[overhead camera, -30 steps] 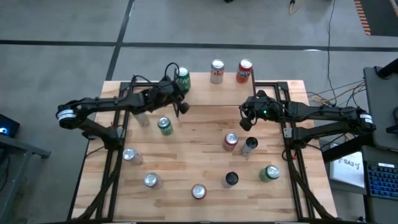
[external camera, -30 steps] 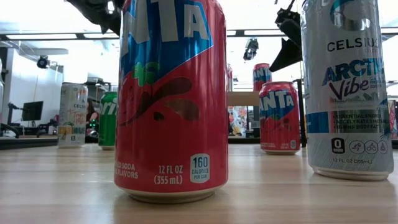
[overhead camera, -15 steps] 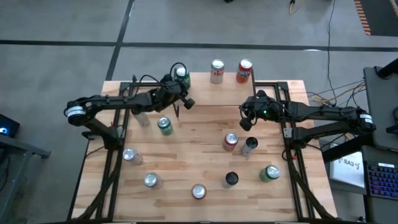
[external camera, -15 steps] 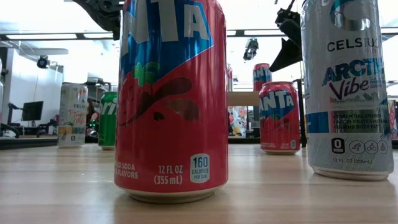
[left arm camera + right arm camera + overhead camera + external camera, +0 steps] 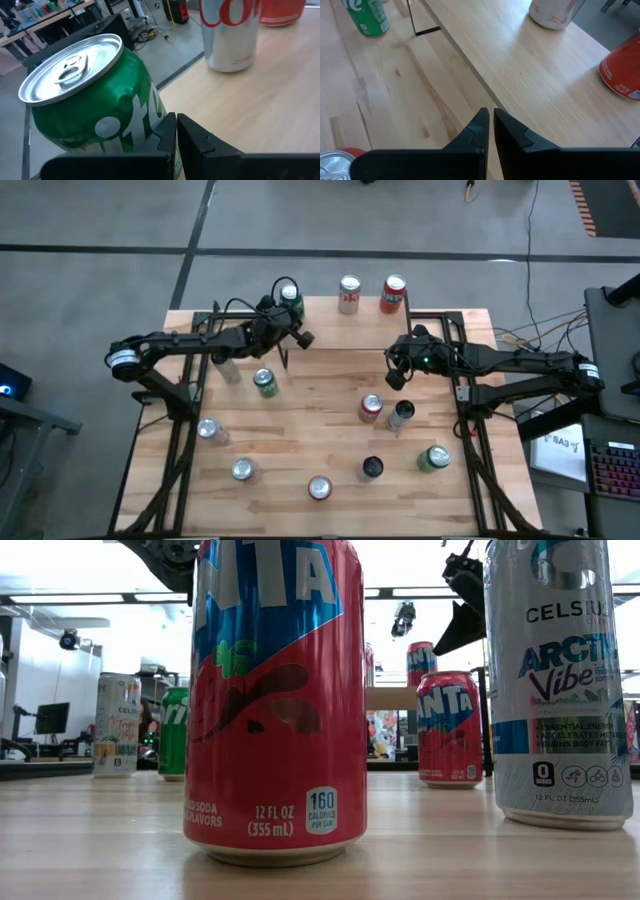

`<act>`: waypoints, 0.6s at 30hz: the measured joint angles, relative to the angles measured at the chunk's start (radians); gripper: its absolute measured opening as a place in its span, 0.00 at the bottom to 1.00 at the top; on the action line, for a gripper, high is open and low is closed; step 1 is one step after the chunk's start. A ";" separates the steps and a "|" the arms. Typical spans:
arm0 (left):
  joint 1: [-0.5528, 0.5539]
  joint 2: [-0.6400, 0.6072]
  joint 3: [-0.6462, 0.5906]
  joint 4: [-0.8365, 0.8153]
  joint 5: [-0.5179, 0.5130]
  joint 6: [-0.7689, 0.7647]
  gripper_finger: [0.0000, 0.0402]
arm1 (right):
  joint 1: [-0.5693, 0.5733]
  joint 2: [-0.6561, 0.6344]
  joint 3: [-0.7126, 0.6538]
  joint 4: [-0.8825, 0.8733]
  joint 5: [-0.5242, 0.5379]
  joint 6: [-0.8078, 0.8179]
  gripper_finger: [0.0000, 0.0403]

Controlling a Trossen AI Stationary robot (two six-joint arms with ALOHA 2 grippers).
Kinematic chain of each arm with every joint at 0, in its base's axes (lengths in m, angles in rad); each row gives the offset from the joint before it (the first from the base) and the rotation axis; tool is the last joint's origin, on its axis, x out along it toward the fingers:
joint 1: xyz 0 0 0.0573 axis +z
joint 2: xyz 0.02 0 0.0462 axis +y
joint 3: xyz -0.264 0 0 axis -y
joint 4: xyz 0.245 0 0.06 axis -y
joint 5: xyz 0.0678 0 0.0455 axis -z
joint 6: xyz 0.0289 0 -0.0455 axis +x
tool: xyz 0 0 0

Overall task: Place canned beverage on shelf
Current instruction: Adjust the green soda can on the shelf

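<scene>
The shelf (image 5: 330, 330) is a light wood board along the table's far side. On it stand a green can (image 5: 291, 298) at its left end, a white can (image 5: 349, 293) and a red can (image 5: 393, 293). My left gripper (image 5: 291, 320) is shut, just on the near side of the green can. That can (image 5: 95, 105) has a dent in its side and fills the left half of the left wrist view; the fingers hide its base. My right gripper (image 5: 398, 376) hangs shut above the table beside the shelf's near right edge (image 5: 470, 70). My left gripper's shut fingertips (image 5: 167, 125) stand right at the green can's side wall (image 5: 150, 117), low on the can. They come nearly level from the table's near side. Whether they touch the can I cannot tell.
Several more cans stand on the tabletop: a green one (image 5: 265, 383), a red one (image 5: 371, 408), a dark one (image 5: 372, 468), another green one (image 5: 433, 458) and silver-topped ones along the near left. Black frame rails (image 5: 185, 395) run along both sides.
My left gripper has moved toward the table's far edge and a little to the right, up to the green can on the shelf. It has swung round as it went and its fingers have stayed shut. My right arm has kept still.
</scene>
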 joint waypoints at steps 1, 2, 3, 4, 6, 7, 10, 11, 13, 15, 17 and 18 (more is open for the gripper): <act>0.002 0.000 0.000 0.002 0.000 0.000 0.00 | 0.000 0.000 0.000 0.000 0.000 0.000 0.04; 0.005 0.000 0.000 0.005 0.000 0.000 0.00 | 0.000 0.000 0.000 0.000 0.000 0.000 0.04; 0.006 0.000 0.000 0.007 0.000 0.000 0.00 | 0.000 0.000 0.000 0.000 0.000 0.000 0.04; 0.007 0.000 0.000 0.010 0.000 0.000 0.00 | 0.000 0.000 0.000 0.000 0.000 0.000 0.04; 0.008 0.000 0.000 0.017 0.000 0.000 0.00 | 0.000 0.000 0.000 0.000 0.000 0.000 0.04; 0.008 0.000 0.000 0.022 0.000 0.000 0.00 | 0.000 0.000 0.000 0.000 0.000 0.000 0.04; 0.006 -0.001 0.000 0.027 0.001 0.008 0.00 | 0.000 0.000 0.000 0.000 0.000 0.000 0.04; 0.002 -0.005 0.000 0.019 0.003 0.015 0.00 | 0.000 0.000 0.000 0.000 0.000 0.000 0.04; -0.009 -0.018 -0.001 -0.010 0.014 0.039 0.00 | 0.000 0.000 0.000 0.000 0.000 0.000 0.04; -0.022 -0.041 -0.001 -0.064 0.032 0.075 0.00 | 0.000 0.000 0.000 0.000 0.000 0.000 0.04; -0.026 -0.071 -0.001 -0.156 0.038 0.111 0.00 | 0.000 0.000 0.000 0.000 0.000 0.000 0.04; -0.026 -0.085 -0.001 -0.206 0.037 0.125 0.00 | 0.000 0.000 0.000 0.000 0.000 0.000 0.04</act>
